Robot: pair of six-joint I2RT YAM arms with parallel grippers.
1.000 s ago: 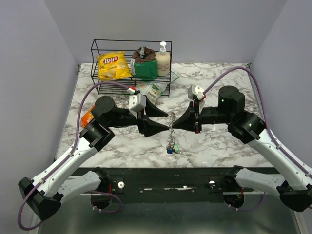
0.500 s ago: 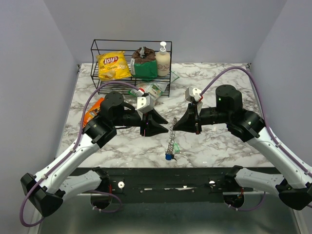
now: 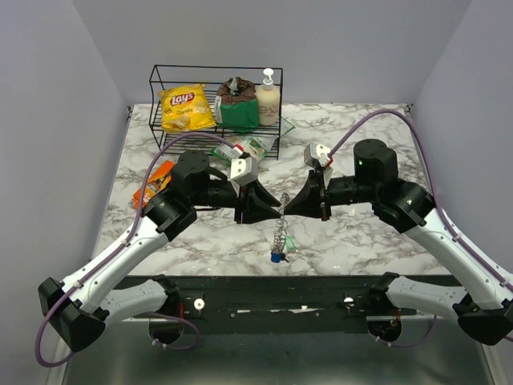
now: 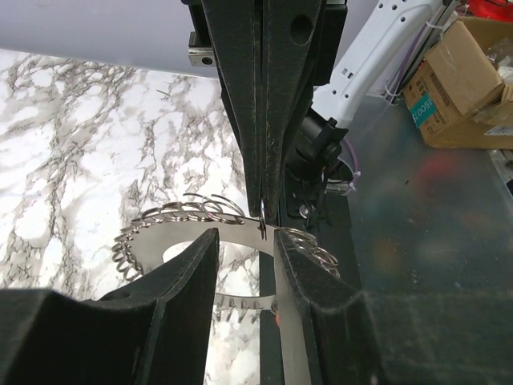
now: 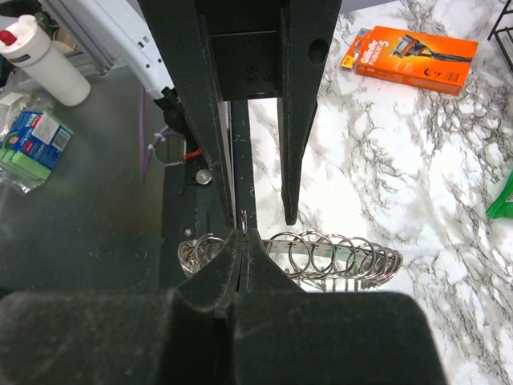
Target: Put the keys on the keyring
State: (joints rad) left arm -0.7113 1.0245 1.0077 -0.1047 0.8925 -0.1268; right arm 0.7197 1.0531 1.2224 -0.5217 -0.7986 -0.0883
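The keyring [image 3: 280,228], a pale metal-looking spiral coil, hangs stretched downward from my right gripper [image 3: 286,207]. A blue key [image 3: 276,258] and a green key [image 3: 289,246] dangle at its lower end just over the marble; no red key shows. In the right wrist view my right gripper [image 5: 243,235] is shut on one turn of the coil [image 5: 345,253]. My left gripper [image 3: 269,206] faces it tip to tip. In the left wrist view the left gripper [image 4: 244,241] is open, its fingers [image 4: 192,269] straddling the coil [image 4: 180,215] just below the pinched turn.
An orange flat packet [image 3: 157,178] lies on the marble at the left, also in the right wrist view [image 5: 417,56]. A black wire rack [image 3: 158,84] at the back holds a yellow chips bag [image 3: 184,108], a green bag [image 3: 239,108] and a soap bottle [image 3: 268,96]. Small packets [image 3: 250,147] lie in front of it.
My left gripper has moved down a little and is closing, its tips now at the coil at the right gripper. The right gripper has hardly moved, still holding the hanging coil.
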